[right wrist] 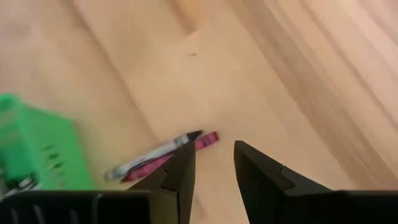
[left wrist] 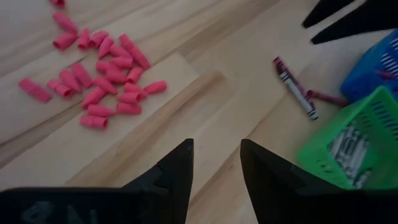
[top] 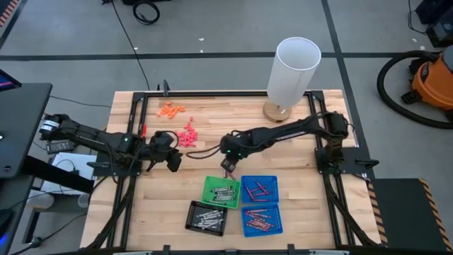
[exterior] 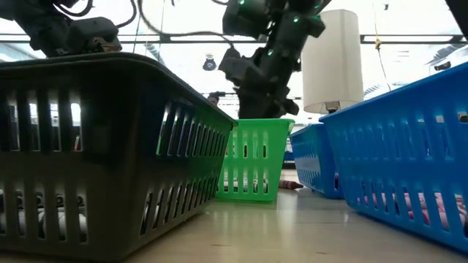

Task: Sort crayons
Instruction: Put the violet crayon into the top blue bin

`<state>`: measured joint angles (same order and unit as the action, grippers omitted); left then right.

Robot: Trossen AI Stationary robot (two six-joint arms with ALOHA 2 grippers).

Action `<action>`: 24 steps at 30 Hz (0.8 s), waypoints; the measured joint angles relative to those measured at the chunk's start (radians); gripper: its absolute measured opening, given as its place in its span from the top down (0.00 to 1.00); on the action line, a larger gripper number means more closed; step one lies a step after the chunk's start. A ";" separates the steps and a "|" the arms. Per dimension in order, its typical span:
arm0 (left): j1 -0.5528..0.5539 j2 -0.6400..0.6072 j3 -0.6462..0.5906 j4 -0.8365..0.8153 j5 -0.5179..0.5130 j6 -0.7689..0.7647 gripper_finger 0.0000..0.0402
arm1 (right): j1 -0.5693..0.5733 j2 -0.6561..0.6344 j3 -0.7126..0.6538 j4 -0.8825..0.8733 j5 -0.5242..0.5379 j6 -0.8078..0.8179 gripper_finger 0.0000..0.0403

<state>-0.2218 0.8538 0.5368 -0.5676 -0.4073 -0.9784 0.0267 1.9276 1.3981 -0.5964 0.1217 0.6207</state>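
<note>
Three loose crayons (right wrist: 163,155), grey and maroon touching, another maroon nearby, lie beside green basket (top: 221,191), centre frame; right gripper (right wrist: 214,171) hovers above, fingers spread, empty; left gripper (left wrist: 216,168) spread, empty, near pink bits (left wrist: 99,81); bare tabletop (top: 156,205) lower left.

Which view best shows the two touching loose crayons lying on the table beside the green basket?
The left wrist view: both touching crayons lie unobstructed beside the green basket. The right wrist view shows them partly behind the right gripper, the low view only a sliver, the high view almost nothing under the arm.

Even overhead light – backlit low view, wrist views soft, right one blurred.
</note>
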 joint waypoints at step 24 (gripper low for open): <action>0.000 -0.102 0.001 -0.249 0.109 -0.034 0.65 | -0.003 0.165 0.063 0.023 -0.015 0.302 0.71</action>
<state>-0.2215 0.7515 0.5373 -0.8163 -0.2981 -1.0120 0.0235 2.0930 1.4615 -0.5732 0.1068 0.9230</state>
